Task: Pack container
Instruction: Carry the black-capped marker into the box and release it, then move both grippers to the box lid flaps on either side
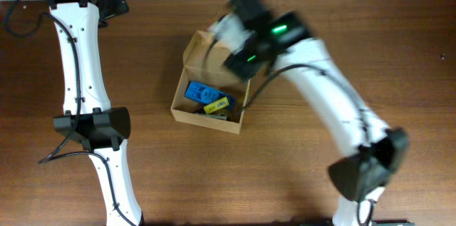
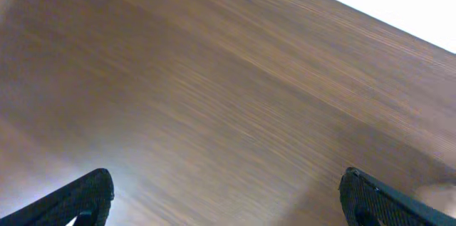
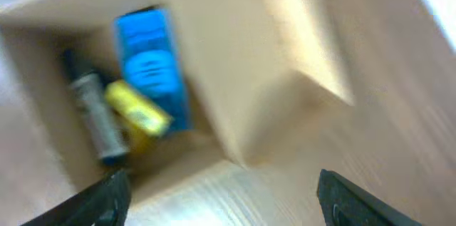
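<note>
The brown cardboard container sits at the table's middle with its flap lid raised at the far side. Inside lie a flat blue case, a yellow marker and a grey marker. The right wrist view also shows the blue case, the yellow marker and the lid, blurred. My right gripper is open and empty, over the lid at the box's far right. My left gripper is open and empty above bare wood at the far left.
The wooden table spreads all round the box. The left arm runs along the left side, the right arm crosses from the front right. The table's far edge shows in the left wrist view.
</note>
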`<action>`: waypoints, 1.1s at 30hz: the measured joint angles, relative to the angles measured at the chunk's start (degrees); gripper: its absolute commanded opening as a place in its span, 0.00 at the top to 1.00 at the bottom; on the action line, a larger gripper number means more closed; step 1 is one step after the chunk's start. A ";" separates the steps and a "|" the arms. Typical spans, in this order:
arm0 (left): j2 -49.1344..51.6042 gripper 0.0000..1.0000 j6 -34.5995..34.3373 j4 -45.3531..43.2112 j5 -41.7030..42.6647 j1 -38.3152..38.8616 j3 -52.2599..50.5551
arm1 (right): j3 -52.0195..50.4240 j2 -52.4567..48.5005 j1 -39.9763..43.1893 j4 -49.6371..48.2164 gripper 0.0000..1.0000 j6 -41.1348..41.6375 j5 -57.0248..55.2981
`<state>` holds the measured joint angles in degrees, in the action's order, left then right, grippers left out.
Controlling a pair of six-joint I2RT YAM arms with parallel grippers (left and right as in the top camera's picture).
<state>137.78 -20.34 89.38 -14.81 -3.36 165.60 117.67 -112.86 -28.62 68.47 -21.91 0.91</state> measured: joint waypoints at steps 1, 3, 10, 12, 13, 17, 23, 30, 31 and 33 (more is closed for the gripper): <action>0.00 0.00 0.02 0.15 2.45 0.00 0.00 | 0.24 1.20 3.10 0.04 0.13 2.05 0.50; 0.00 0.03 0.04 1.66 6.82 0.00 0.02 | 0.42 2.10 7.43 0.46 0.13 4.94 1.57; -0.44 0.45 6.69 6.80 15.80 1.22 -3.04 | 0.15 0.20 17.73 2.56 0.17 14.08 4.35; -0.68 0.53 8.31 7.06 16.41 2.10 -5.99 | -0.59 -0.52 18.53 3.10 0.20 16.24 4.81; -0.70 0.57 8.92 7.04 16.63 2.58 -7.87 | -1.18 -0.96 18.78 3.58 0.22 17.25 5.16; -0.74 0.71 10.67 6.78 17.27 4.33 -17.16 | -3.34 -4.07 18.84 5.88 0.29 19.56 7.28; -0.74 0.75 12.04 1.57 17.62 5.16 -30.45 | -4.83 -9.99 18.53 6.14 0.30 21.75 11.13; -0.74 0.69 12.44 -0.26 19.08 5.16 -37.53 | -5.03 -13.22 16.85 6.25 0.30 22.40 12.59; -0.74 0.69 12.48 -0.22 19.50 5.18 -38.16 | -5.03 -13.57 16.57 6.21 0.30 22.40 12.66; -0.74 0.68 12.46 0.22 20.94 5.40 -39.50 | -5.03 -14.27 16.06 5.75 0.30 22.56 12.76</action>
<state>137.03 -7.88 89.60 6.13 2.04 126.10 112.64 -127.13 -12.56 74.22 0.64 13.67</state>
